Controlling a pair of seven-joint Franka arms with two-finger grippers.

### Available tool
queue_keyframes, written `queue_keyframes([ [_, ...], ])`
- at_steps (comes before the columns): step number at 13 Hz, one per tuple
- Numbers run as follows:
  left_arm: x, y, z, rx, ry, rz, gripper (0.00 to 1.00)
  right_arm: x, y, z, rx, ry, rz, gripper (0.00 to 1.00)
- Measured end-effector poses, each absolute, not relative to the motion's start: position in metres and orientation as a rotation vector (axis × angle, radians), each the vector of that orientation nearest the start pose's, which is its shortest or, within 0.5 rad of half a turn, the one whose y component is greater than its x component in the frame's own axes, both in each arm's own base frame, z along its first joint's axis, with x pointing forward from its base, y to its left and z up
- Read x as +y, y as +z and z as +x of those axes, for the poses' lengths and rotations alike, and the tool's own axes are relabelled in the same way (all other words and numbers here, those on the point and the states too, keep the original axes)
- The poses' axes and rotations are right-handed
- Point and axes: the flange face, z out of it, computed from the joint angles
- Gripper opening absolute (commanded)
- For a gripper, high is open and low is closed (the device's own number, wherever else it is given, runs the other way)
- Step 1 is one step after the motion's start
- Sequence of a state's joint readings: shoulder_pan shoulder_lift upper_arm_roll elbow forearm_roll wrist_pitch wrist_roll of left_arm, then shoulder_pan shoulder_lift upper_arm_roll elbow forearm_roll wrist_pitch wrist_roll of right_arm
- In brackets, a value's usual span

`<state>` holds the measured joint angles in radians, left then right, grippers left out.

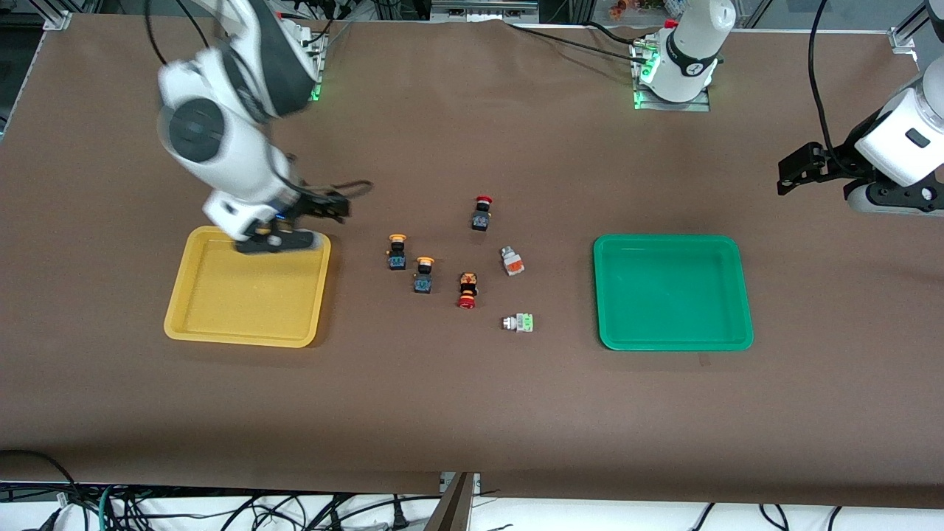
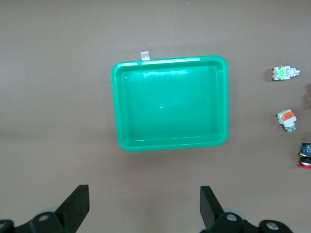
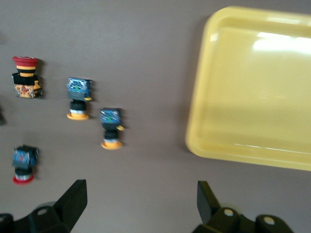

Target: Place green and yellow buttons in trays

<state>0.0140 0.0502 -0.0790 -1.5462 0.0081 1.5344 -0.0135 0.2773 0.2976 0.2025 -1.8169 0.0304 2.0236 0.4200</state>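
Note:
Two black-bodied buttons with yellow-orange caps [image 1: 397, 252] [image 1: 424, 274] stand mid-table and also show in the right wrist view [image 3: 78, 98] [image 3: 111, 127]. A grey button with an orange face [image 1: 512, 261] [image 2: 286, 119] and a grey button with a green face [image 1: 521, 322] [image 2: 283, 74] lie closer to the green tray [image 1: 671, 291] [image 2: 170, 102]. The yellow tray [image 1: 247, 295] [image 3: 252, 87] is empty, as is the green one. My right gripper [image 1: 324, 212] [image 3: 141, 191] is open and empty over bare table beside the yellow tray's corner. My left gripper [image 1: 793, 173] [image 2: 144, 194] is open and empty and waits at the left arm's end of the table.
Two black-bodied switches with red mushroom caps are among the buttons: both on their sides [image 1: 467, 290] [image 3: 26, 77]. A brown cloth covers the table. Cables hang at the edge nearest the front camera.

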Motion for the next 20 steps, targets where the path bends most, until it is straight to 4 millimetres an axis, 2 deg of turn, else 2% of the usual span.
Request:
queue_keyframes([
  [2,-0.035,0.605,0.564,0.081,0.097,-3.133,1.0,0.318,0.303,0.551,0.008,0.179,-3.079,0.99],
  [4,-0.035,0.605,0.564,0.081,0.097,-3.132,1.0,0.338,0.244,0.548,0.068,0.17,-3.058,0.98],
  [5,-0.035,0.605,0.564,0.081,0.098,-3.132,1.0,0.343,0.223,0.547,0.081,0.17,-3.052,0.96],
  [7,-0.035,0.605,0.564,0.081,0.098,-3.132,1.0,0.349,0.199,0.543,0.079,0.18,-3.048,0.93],
  [16,-0.036,0.605,0.564,0.085,0.098,-3.132,1.0,0.344,0.2,0.542,0.081,0.217,-3.066,0.9],
  [18,-0.04,0.605,0.564,0.096,0.098,-3.132,1.0,0.343,0.204,0.542,0.081,0.222,-3.069,0.85],
  [20,-0.047,0.605,0.563,0.115,0.099,-3.131,1.0,0.343,0.203,0.541,0.081,0.225,-3.07,0.74],
])
